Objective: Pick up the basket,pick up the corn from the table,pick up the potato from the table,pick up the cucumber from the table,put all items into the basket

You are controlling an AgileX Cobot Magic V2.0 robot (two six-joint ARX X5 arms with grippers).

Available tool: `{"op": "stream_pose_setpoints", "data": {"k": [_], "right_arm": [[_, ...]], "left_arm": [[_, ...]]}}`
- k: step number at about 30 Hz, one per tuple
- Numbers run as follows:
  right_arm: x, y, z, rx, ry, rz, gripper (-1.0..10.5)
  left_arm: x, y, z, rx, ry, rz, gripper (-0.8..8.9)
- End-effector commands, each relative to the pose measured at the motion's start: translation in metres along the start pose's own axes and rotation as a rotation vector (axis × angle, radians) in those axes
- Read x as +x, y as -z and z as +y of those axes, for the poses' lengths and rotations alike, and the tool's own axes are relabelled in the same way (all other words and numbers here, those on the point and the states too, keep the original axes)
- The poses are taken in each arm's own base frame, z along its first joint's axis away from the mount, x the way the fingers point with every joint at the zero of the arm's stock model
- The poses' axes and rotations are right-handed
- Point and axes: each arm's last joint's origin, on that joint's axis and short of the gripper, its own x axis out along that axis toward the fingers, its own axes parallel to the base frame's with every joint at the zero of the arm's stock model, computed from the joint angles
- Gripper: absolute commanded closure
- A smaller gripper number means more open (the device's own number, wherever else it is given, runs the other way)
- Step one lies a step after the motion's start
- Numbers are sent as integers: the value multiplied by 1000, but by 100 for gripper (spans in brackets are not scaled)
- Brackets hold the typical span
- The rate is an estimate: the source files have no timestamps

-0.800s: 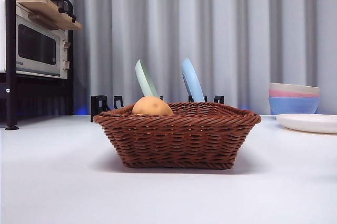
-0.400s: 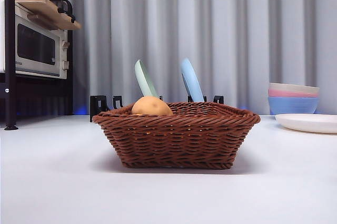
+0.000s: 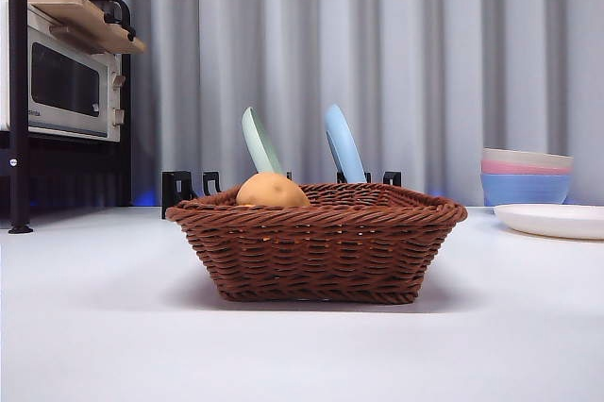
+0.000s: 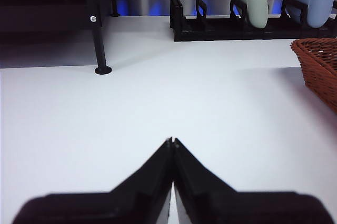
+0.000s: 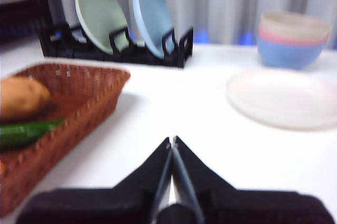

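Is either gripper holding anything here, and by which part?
Nothing is held: the left gripper and right gripper are both shut on nothing, over bare table.

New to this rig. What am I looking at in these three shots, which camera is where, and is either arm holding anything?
It is a two-armed table robot. One picture comes from a low camera looking level across the table; the other two come from cameras on each wrist, so the black wedges rising from their lower edges are that arm's own jaws.

The left gripper and right gripper are both shut and hold nothing, each hanging over bare table beside the basket.

In the basket lie the potato and the cucumber.

Behind it, a black rack holds a green plate and a blue plate. Stacked bowls, a white plate and a microwave stand further off.
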Motion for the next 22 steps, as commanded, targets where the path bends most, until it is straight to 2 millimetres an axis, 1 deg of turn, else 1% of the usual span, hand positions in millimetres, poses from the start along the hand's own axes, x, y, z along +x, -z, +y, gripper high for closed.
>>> {"op": "stream_pose_setpoints", "data": {"k": [1,6,9,22], "right_arm": [[1,8,0,5,2,8,946],[1,10,0,15,1,38,946],[2,12,0,60,-4,59,946],[2,14,0,64,0,82,946]], "left_arm": [[1,4,1,-11,-4,9,816],[1,4,1,-11,-4,9,816],[1,4,1,-11,-4,9,817],[1,4,1,-11,-4,9,817]]}}
